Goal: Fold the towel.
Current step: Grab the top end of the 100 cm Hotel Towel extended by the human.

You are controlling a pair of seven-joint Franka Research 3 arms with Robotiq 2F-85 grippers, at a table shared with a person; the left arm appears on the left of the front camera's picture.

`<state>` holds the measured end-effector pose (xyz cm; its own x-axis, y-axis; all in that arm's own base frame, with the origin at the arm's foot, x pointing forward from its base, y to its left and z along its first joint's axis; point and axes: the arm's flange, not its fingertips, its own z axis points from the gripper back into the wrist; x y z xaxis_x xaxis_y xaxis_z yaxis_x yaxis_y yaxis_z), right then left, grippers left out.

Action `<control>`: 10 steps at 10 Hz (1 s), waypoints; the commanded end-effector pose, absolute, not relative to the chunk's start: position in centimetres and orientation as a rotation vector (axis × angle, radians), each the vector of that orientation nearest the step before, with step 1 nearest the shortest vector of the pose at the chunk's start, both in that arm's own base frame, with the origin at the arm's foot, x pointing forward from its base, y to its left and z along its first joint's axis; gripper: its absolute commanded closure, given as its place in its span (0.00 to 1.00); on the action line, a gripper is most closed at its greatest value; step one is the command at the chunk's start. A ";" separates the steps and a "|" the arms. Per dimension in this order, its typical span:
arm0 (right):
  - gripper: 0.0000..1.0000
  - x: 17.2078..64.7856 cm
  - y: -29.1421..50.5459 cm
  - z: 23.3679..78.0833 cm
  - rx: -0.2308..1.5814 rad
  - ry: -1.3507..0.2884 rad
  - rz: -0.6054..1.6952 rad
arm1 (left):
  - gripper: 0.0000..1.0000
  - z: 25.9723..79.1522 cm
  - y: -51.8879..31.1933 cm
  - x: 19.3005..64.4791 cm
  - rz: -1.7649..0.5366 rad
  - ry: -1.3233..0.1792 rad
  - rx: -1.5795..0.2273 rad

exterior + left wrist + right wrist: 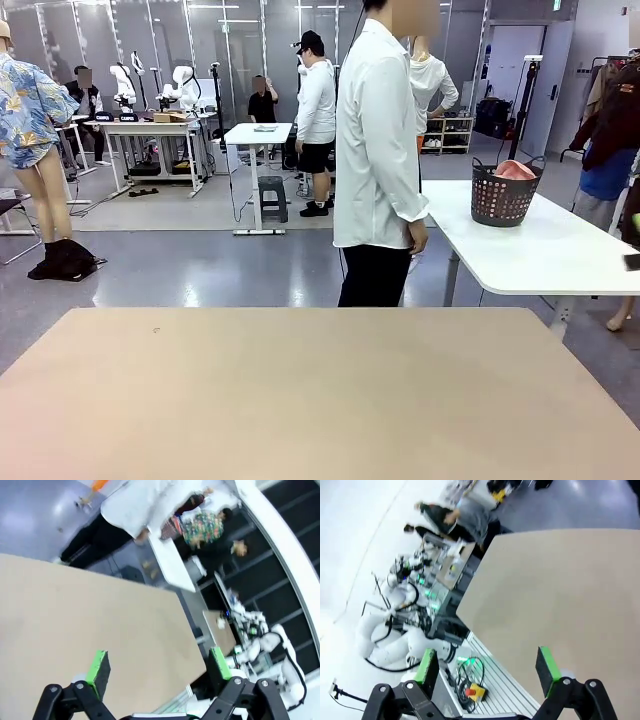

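Observation:
A bunched salmon-pink towel (515, 170) lies in a dark openwork basket (500, 198) on the white side table to the right, beyond the work table. My left gripper (159, 666) hangs open above the bare tan table (75, 610), with nothing between its green pads. In the right wrist view my right gripper (486, 667) is open too and holds nothing, over the near edge of the tan table (560, 595). A person in a white shirt (378, 150) stands at the far side, arms down and side-on to me.
The tan work table (300, 400) spans the foreground. The white side table (540, 250) stands at the back right, to the right of the person. Cables and a red stop button (472, 692) lie off the table edge under my right gripper.

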<state>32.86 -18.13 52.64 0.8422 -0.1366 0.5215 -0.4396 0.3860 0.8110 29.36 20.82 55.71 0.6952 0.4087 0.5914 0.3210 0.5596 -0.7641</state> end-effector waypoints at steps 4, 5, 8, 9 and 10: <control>0.00 29.9 -21.4 50.8 1.185 -0.667 0.090 | 0.00 53.9 25.4 26.6 0.151 -0.955 -0.950; 0.00 29.7 -21.4 50.8 1.184 -0.672 0.084 | 0.00 54.1 25.2 26.8 0.161 -0.949 -0.946; 0.00 29.6 -22.3 50.6 1.183 -0.643 0.059 | 0.00 54.1 26.0 26.1 0.181 -0.945 -0.951; 0.00 29.6 -22.3 50.6 1.183 -0.643 0.059 | 0.00 54.1 26.0 26.1 0.181 -0.945 -0.951; 0.00 29.6 -22.3 50.6 1.183 -0.643 0.059 | 0.00 54.1 26.0 26.1 0.181 -0.945 -0.951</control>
